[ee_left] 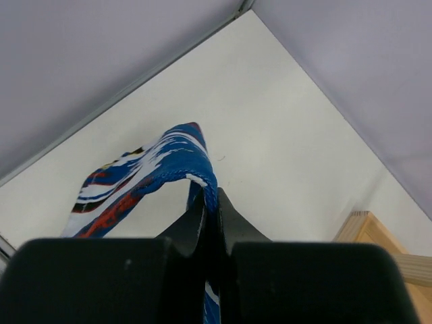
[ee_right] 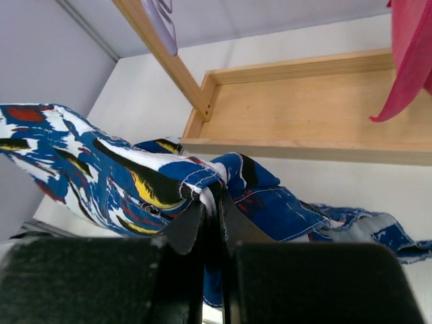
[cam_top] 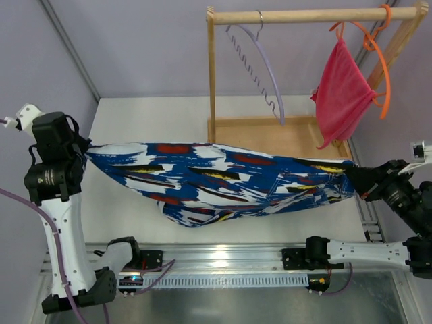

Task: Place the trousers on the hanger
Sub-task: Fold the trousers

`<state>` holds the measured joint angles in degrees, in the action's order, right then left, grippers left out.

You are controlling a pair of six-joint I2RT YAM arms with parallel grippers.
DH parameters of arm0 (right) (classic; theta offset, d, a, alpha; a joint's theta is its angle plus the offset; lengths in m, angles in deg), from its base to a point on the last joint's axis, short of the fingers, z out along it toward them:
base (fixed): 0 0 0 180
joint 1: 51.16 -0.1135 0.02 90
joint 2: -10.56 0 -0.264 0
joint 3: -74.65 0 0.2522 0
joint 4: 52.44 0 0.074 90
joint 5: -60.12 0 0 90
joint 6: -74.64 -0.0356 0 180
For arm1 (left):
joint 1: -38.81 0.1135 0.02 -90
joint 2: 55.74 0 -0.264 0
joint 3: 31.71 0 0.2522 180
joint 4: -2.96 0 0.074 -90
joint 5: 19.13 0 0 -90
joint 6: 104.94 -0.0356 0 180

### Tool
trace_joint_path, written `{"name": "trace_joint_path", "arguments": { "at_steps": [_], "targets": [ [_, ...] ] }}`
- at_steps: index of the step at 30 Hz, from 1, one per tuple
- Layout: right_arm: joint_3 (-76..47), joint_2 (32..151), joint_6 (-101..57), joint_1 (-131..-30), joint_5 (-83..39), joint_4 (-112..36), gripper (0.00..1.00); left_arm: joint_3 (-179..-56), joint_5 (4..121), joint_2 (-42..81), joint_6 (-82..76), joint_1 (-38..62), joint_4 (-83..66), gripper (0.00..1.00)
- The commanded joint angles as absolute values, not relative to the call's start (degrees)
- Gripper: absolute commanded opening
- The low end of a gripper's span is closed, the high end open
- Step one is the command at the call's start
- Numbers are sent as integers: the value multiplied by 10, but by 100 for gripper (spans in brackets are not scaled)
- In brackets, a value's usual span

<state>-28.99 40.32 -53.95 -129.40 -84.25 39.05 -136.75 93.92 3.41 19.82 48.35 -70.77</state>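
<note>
Stretching between the two arms, the trousers [cam_top: 223,185] hang as one long band across the table [cam_top: 148,115], with the middle sagging toward 6 o'clock. I cannot tell whether that low belly touches the surface.

The left gripper [cam_top: 86,152], at the 9 o'clock end, is clamped tight on the cloth. Its wrist view shows a fold of blue fabric nipped between the closed jaws. The right gripper [cam_top: 351,179], at 3 o'clock, is closed just as hard on a stitched hem at the other end. Holding both ends apart probably keeps the cloth spread as a strip, ready to drape over a bar rather than bunch up.

The hanger [cam_top: 267,74] hangs from the wooden rail [cam_top: 304,15] at about 12 o'clock from the trousers' middle. It is well apart from the cloth and nearly edge-on to the overhead camera. At 1 to 2 o'clock an orange hanger [cam_top: 381,61] carries a pink cloth [cam_top: 341,88].

The rack's post [cam_top: 212,81] rises just behind the trousers' upper edge, and the front lip of the base [cam_top: 270,131] lies close to their right half. Bare table opens at 10 to 11 o'clock, while walls press in at 9 and 3. Lifting toward the hanger would likely mean clearing the post and lip, where the sag could snag.
</note>
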Motion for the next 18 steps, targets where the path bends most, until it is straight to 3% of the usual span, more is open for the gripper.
{"name": "trace_joint_path", "arguments": {
  "at_steps": [1, 5, 8, 13, 14, 18],
  "targets": [
    [-289, 481, -471, -1293, -948, 323, 4, -1346, 907, 68, 209, 485, -654, 1],
    [-294, 577, -487, -1293, -1040, 379, 4, -1356, 897, 142, 207, 486, -662, 0],
    [-276, 615, -462, -1274, -1039, 354, 4, -1360, 888, 187, 210, 485, -662, 0],
    [-166, 647, -332, -1122, -804, 163, 4, -1341, 878, 230, 218, 485, -634, 0],
    [-157, 657, -331, -1037, -766, 161, 4, -1340, 880, 247, 220, 486, -629, 0],
    [-95, 673, -326, -852, -597, 99, 4, -1340, 871, 296, 224, 487, -610, 0]
  ]
}}
